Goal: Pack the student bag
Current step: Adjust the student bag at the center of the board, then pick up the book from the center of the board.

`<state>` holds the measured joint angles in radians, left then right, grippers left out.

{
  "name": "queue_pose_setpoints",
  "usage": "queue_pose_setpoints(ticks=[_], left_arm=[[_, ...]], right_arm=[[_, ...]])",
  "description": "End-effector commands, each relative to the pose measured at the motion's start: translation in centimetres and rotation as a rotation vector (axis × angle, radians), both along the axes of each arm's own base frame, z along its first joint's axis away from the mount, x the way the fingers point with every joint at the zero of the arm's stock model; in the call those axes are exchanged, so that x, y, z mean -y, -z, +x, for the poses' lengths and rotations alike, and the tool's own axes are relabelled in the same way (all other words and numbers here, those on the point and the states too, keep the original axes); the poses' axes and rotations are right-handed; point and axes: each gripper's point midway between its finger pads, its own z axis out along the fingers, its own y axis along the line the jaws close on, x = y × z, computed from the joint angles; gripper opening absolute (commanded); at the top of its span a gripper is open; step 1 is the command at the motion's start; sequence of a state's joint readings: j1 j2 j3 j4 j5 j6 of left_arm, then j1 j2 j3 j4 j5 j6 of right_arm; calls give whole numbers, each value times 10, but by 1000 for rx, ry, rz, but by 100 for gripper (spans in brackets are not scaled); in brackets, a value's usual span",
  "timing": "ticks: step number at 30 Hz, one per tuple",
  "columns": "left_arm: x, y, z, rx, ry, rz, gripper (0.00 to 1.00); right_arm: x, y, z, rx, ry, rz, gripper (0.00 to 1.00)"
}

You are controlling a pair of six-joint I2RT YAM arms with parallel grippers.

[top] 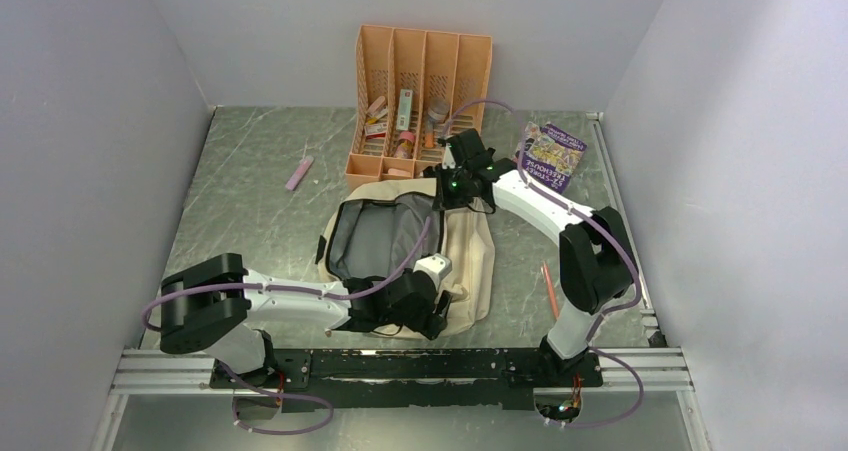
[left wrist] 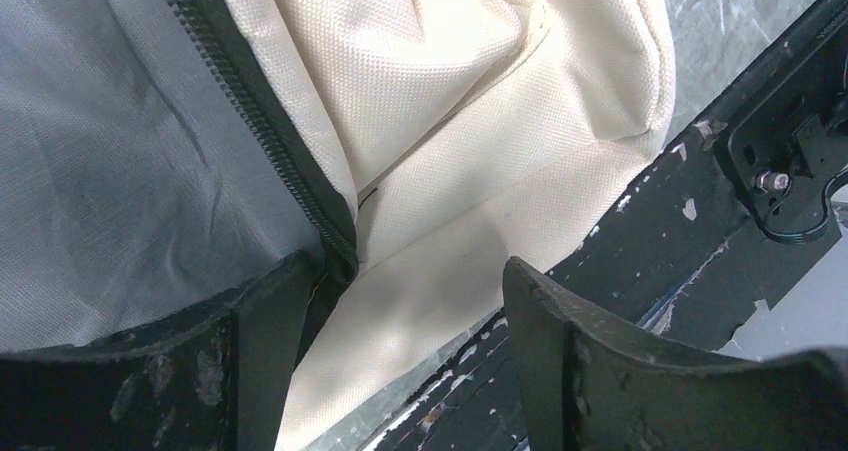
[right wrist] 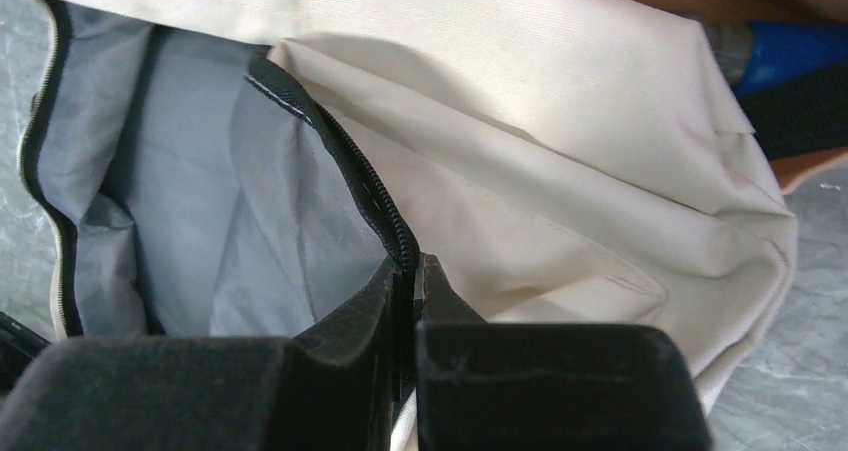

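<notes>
Your student bag (top: 470, 261) lies centre-near, mouth open, grey lining bare. Your right gripper (right wrist: 412, 271) is pinched tight on the zipper edge (right wrist: 370, 196) at the far side. Your left gripper (left wrist: 408, 268) stands spread wide over the near edge, gripping nothing. Judged barely begun: the book (top: 552, 154), pencil (top: 549, 289) and organiser (top: 420, 71) contents are yet to pack.

An orange slotted organiser (top: 421, 66) stands at the back of the grey surface (top: 250, 221), with small items in its slots. A pink stick (top: 299, 173) lies well to its left, a purple booklet (top: 552, 154) to its right, and an orange pencil (top: 549, 289) nearer the front.
</notes>
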<state>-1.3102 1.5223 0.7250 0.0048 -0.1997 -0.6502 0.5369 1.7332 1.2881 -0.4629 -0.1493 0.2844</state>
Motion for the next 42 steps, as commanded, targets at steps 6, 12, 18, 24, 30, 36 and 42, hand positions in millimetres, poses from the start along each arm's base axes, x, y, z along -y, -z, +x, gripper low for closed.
queue_pose_setpoints(ticks=[6, 12, 18, 24, 30, 36, 42], left_arm=[[5, -10, 1, 26, 5, -20, 75], [9, -63, 17, 117, -14, -51, 79], [11, -120, 37, 186, -19, -124, 93], [-7, -160, 77, 216, -48, -194, 94], [-44, -185, 152, 271, -175, -146, 95], [-52, -203, 200, 316, -235, -129, 94], [-56, -216, 224, 343, -260, -117, 93]], right_arm=[[22, -8, 20, 6, 80, 72, 11], [35, -87, 32, 232, 150, 138, 46], [108, -125, 47, 364, 447, 195, 63], [198, -107, 53, 373, 777, 201, 78], [267, -80, 51, 365, 1014, 197, 88], [304, -37, 56, 310, 1100, 300, 93], [316, -1, 64, 251, 1081, 466, 92]])
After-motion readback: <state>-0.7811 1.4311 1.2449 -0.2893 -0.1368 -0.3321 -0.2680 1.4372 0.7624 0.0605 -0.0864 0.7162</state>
